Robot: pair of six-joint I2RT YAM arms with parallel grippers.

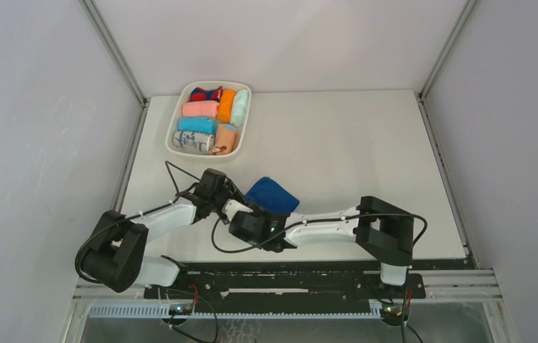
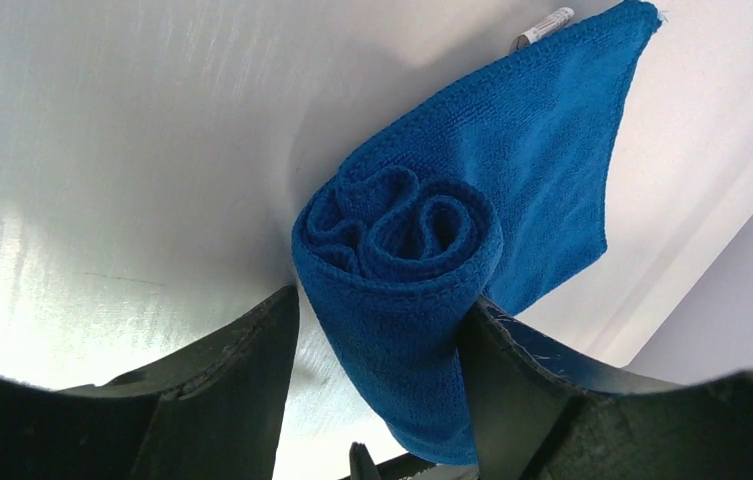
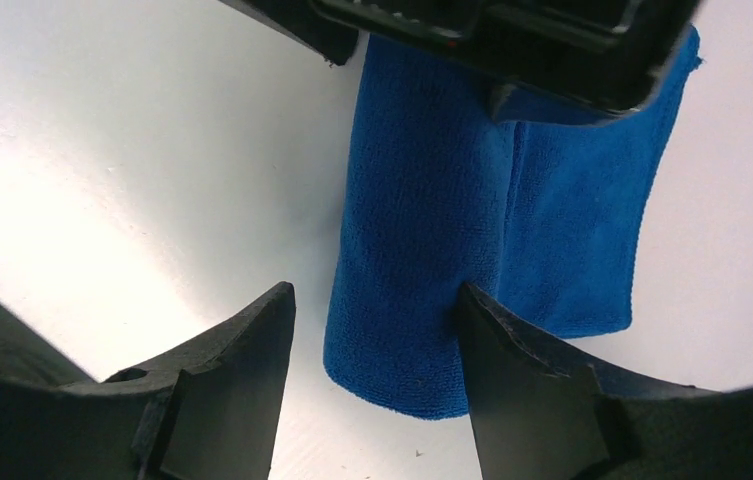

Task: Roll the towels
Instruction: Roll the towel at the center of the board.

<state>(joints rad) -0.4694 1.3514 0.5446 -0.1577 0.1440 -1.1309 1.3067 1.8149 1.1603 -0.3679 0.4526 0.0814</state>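
The royal-blue towel [image 1: 271, 194] lies on the table between both arms, part rolled, with a flat tail spreading behind the roll. In the left wrist view the spiral end of the blue towel [image 2: 402, 235] faces the camera. My left gripper [image 2: 382, 300] is open and straddles that roll, its right finger [image 2: 527, 385] against the cloth. My right gripper [image 3: 375, 290] is open round the other end of the blue towel [image 3: 417, 250], right finger [image 3: 522, 390] touching, left one apart. A peach-orange roll [image 1: 226, 138] lies in the basket; its spots are too small to tell.
A white basket [image 1: 174, 121] at the back left holds several rolled cloths in pink, light blue, orange, mint and printed white. The two grippers [image 1: 251, 207] sit close together, the left gripper's body [image 3: 512, 40] just left of the roll. The table's near edge [image 1: 309, 259] runs just in front of them.
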